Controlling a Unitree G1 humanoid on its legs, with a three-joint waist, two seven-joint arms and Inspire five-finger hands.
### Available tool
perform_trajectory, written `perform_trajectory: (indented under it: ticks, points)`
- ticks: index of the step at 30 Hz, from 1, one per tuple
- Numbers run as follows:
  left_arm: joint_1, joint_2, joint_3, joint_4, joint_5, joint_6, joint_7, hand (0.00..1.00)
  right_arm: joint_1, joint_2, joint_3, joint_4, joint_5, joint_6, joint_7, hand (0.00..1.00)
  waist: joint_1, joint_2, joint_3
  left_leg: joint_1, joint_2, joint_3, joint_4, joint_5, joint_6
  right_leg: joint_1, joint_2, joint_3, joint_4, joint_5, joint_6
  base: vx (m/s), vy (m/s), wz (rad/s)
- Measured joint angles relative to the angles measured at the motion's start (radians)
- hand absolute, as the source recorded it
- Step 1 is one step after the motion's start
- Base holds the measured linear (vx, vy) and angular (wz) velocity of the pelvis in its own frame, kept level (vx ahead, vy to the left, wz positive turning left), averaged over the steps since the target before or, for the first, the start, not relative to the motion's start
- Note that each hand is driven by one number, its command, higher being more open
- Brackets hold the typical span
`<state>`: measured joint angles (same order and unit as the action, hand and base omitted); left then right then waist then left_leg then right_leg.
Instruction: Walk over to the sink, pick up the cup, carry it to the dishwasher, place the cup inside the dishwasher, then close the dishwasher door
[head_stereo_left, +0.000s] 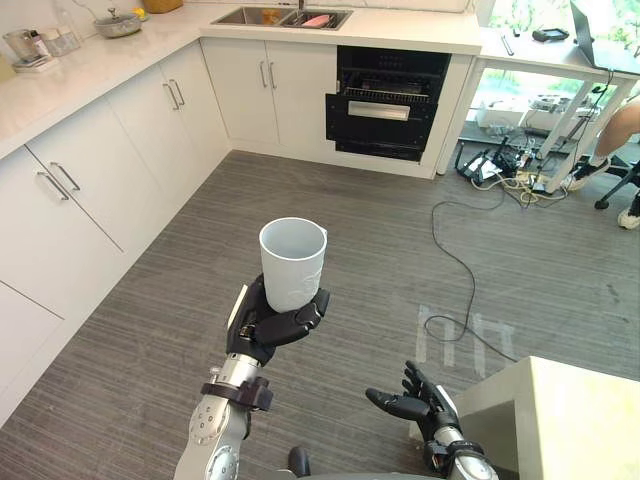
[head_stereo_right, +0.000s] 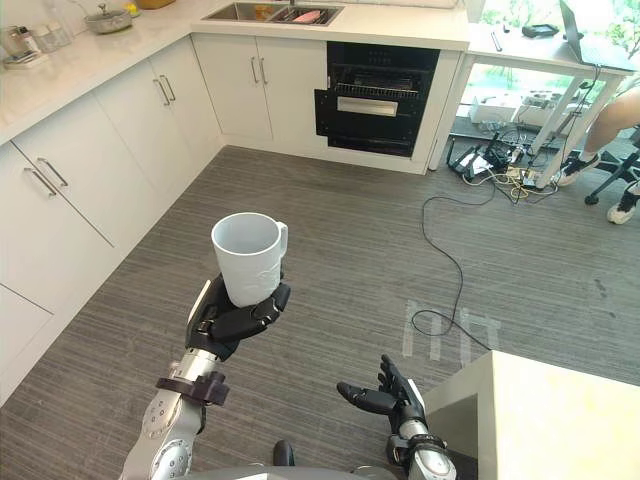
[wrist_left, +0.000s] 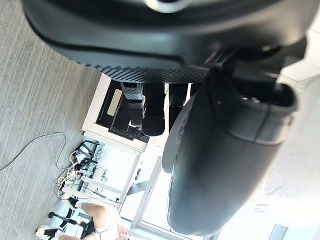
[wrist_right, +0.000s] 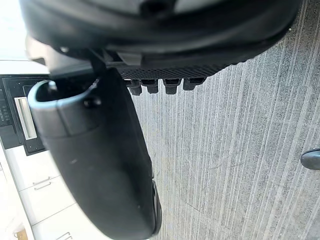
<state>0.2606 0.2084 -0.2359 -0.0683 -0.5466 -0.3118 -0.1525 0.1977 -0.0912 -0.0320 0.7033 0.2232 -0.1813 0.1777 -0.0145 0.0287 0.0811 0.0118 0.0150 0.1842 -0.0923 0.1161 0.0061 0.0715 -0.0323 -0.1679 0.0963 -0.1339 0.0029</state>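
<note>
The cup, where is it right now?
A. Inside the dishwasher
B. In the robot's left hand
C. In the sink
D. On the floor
B: the left hand has its dark fingers curled round the bottom of the upright white cup and holds it above the grey floor, far from the dishwasher.

Well before the dishwasher, the cup has its base hidden by the left hand and its curled fingers. Left of it the sink is cut off (contents too small to tell); right of it, a person is cropped above the legs.
</note>
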Motion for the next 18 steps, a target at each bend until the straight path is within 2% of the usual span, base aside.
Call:
perform_trajectory:
  ticks: [8, 13, 15, 17, 18]
  points:
    - [0.039, -0.056, 0.098, 0.017, 0.019, 0.0, 0.053, 0.0, -0.004, -0.005, -0.001, -0.018, -0.012, 0.003, 0.003, 1.0, 0.014, 0.005, 0.001, 0.01, -0.015, -0.005, 0.016, -0.021, 0.007, 0.022, -0.016, -0.012, -0.003, -0.006, 0.012, 0.01, 0.005, 0.02]
    - [0.042, -0.1, 0.121, 0.016, 0.019, -0.001, 0.072, 0.0, -0.001, -0.027, -0.018, -0.037, -0.013, 0.003, 0.008, 1.0, 0.025, 0.017, 0.01, -0.034, -0.031, -0.006, 0.17, -0.121, 0.027, 0.023, -0.056, -0.029, 0.073, -0.046, 0.038, 0.03, 0.065, 0.06]
    - [0.042, -0.114, 0.122, 0.007, 0.02, -0.001, 0.084, 0.0, 0.001, -0.027, -0.037, -0.05, -0.014, 0.003, 0.013, 1.0, 0.022, 0.017, 0.02, -0.066, -0.044, -0.018, 0.278, -0.201, 0.042, 0.009, -0.092, -0.06, 0.171, -0.099, 0.059, 0.0, 0.081, 0.19]
    - [0.041, -0.115, 0.123, -0.006, 0.021, -0.001, 0.084, 0.0, 0.001, -0.033, -0.042, -0.054, -0.014, 0.003, 0.012, 1.0, 0.015, 0.015, 0.035, -0.073, -0.061, -0.037, 0.328, -0.234, 0.054, -0.012, -0.127, -0.099, 0.281, -0.133, 0.075, 0.0, 0.089, 0.3]
    - [0.043, -0.116, 0.123, -0.009, 0.027, -0.001, 0.084, 0.0, 0.002, -0.043, -0.041, -0.056, -0.014, 0.002, 0.01, 1.0, 0.014, 0.016, 0.043, -0.071, -0.066, -0.045, 0.34, -0.243, 0.062, -0.044, -0.146, -0.113, 0.373, -0.135, 0.072, 0.02, 0.106, 0.29]
